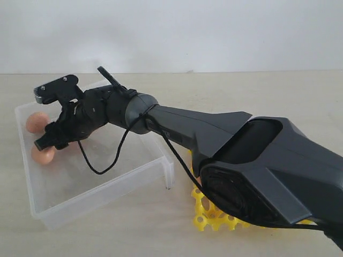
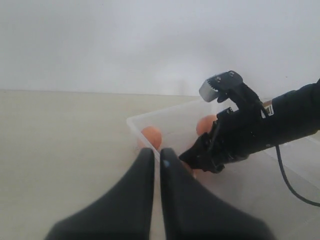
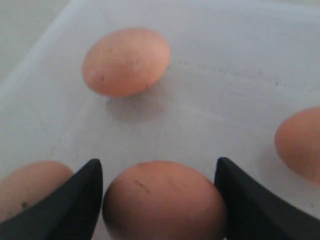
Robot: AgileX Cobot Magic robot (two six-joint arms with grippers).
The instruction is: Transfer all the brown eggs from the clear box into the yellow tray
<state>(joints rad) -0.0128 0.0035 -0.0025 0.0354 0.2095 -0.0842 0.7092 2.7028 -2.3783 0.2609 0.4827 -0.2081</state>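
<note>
My right gripper (image 3: 159, 172) reaches into the clear box (image 1: 102, 198) and is shut on a brown egg (image 3: 162, 200), one finger against each end. Three more brown eggs lie loose on the box floor: one ahead (image 3: 126, 61), one to each side (image 3: 300, 145) (image 3: 30, 185). In the exterior view, two eggs (image 1: 36, 122) (image 1: 42, 155) show by the gripper (image 1: 43, 119) at the box's left end. The yellow tray (image 1: 211, 217) peeks out under the right arm. My left gripper (image 2: 157, 152) is shut and empty, hovering by the box's corner.
The right arm (image 1: 214, 139) stretches across the box and hides most of the tray. A black cable (image 1: 99, 168) hangs from its wrist into the box. The box wall (image 2: 137, 125) stands between my left gripper and the eggs.
</note>
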